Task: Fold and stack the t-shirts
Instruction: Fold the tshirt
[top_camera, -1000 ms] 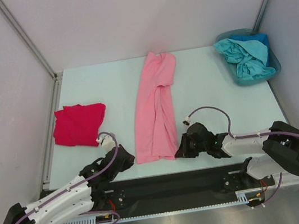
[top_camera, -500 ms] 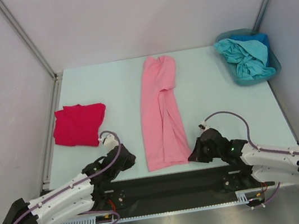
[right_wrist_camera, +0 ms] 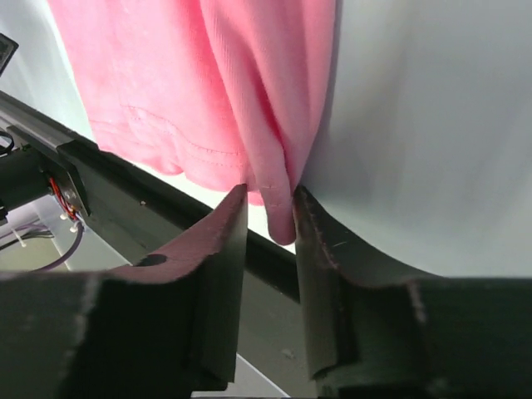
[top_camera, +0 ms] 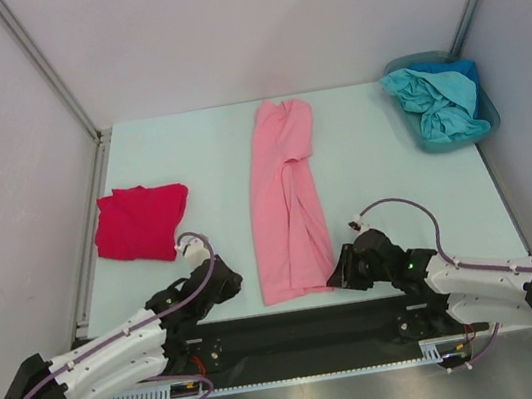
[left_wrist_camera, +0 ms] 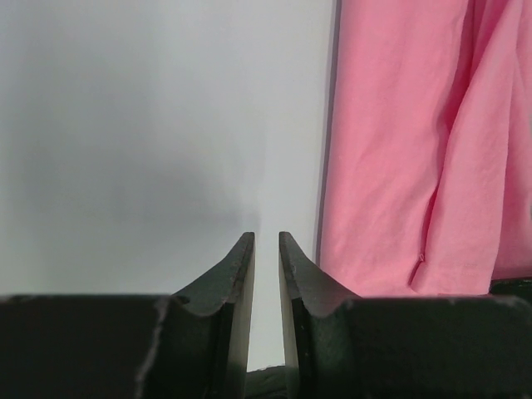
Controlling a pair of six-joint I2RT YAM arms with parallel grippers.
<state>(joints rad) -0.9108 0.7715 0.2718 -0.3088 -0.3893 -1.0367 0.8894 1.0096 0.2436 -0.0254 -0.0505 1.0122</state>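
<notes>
A light pink t-shirt (top_camera: 286, 196) lies as a long folded strip down the middle of the table. My right gripper (top_camera: 337, 274) is at its near right corner, opening around a fold of the pink hem (right_wrist_camera: 278, 208) close to the table's front edge. My left gripper (top_camera: 230, 278) rests on bare table just left of the strip's near left corner, its jaws almost together with nothing between them (left_wrist_camera: 266, 237); the pink cloth (left_wrist_camera: 407, 150) lies to its right. A bright red t-shirt (top_camera: 140, 221) lies folded at the left.
A teal basket (top_camera: 485, 124) at the back right holds a crumpled teal shirt (top_camera: 428, 103) and a blue one (top_camera: 458, 70). The black front rail (right_wrist_camera: 125, 199) runs just in front of the pink hem. White walls enclose the table.
The pink shirt's near end has shifted right and the strip now lies straighter. My right gripper moved right and nearer with the corner. The left gripper has barely moved.
</notes>
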